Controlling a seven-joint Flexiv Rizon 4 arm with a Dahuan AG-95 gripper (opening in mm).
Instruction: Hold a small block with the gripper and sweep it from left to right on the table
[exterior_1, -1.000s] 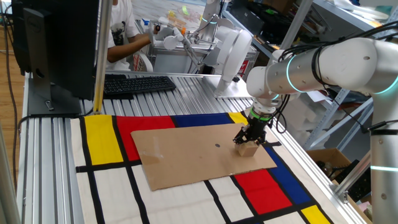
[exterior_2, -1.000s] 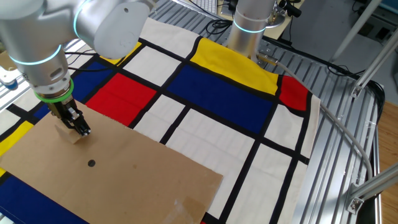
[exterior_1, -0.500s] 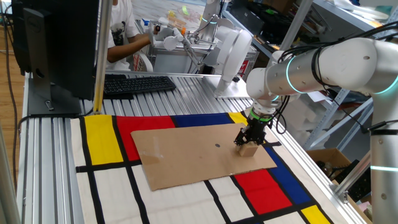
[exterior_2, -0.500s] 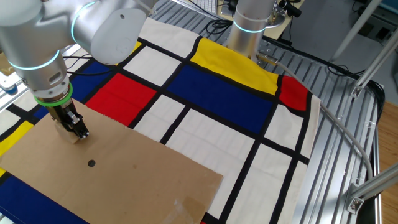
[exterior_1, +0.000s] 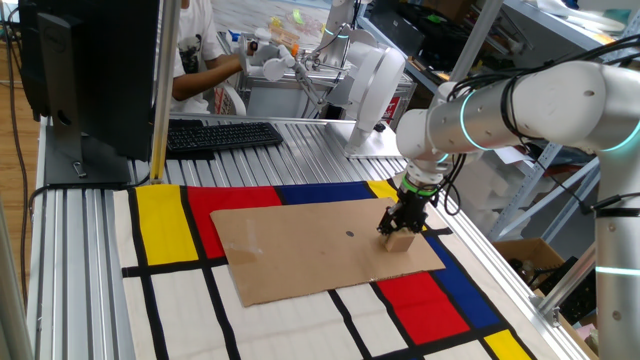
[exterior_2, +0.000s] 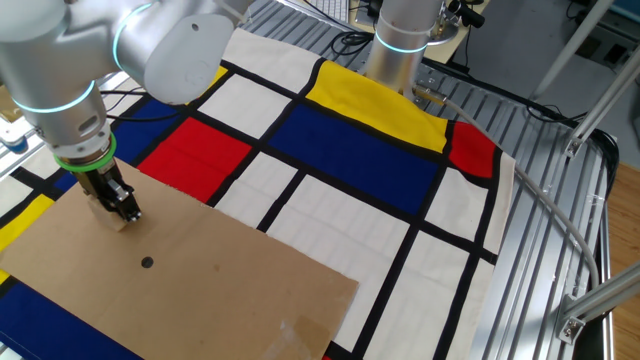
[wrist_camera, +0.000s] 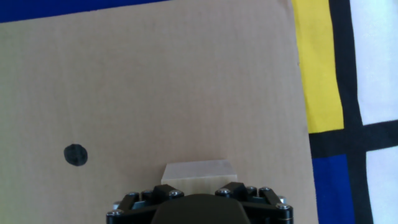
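Observation:
The small block (exterior_1: 401, 242), a pale wooden cube, rests on a brown cardboard sheet (exterior_1: 310, 250) near its right end. My gripper (exterior_1: 403, 229) stands straight down over it, a black finger against each side, shut on it. In the hand view the small block (wrist_camera: 199, 170) fills the gap between the fingertips of the gripper (wrist_camera: 199, 186). From the other side the gripper (exterior_2: 126, 210) hides most of the small block (exterior_2: 108, 211). The cardboard lies on the coloured mat of the table (exterior_1: 88, 262).
A black dot (wrist_camera: 76, 155) marks the cardboard left of the block. A keyboard (exterior_1: 220, 134) and a monitor (exterior_1: 90, 70) stand at the back left, with a person (exterior_1: 200, 60) behind. A second robot base (exterior_2: 405, 40) stands on the table's far side.
The fingers have drawn in against the block's sides. The hand moved down slightly a second ago and has stayed still since; the block has not moved.

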